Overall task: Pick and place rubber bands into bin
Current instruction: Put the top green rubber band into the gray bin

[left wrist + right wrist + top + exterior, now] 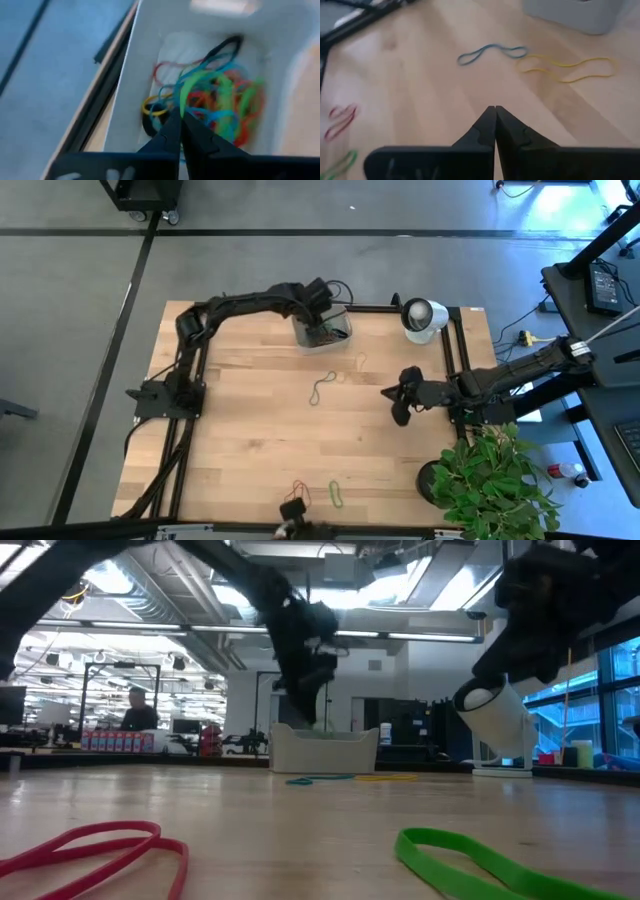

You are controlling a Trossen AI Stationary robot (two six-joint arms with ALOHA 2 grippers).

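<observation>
From my station I see a pale wood-grain counter (260,420) framed in black. The bin (150,60) reads greyish white, and inside it the rubber bands (215,100) are a tangle of green, red, light blue, yellow and black. Out on the counter lie a blue band (492,53) and a yellow band (567,69). Near the front edge, a red band (95,850) and a bright green band (470,860) stand out. My left gripper (179,122) and right gripper (495,117) are both black. The round object (422,318) is white with a dark face. The plant (490,480) is leafy green, and the floor (70,330) is grey.
</observation>
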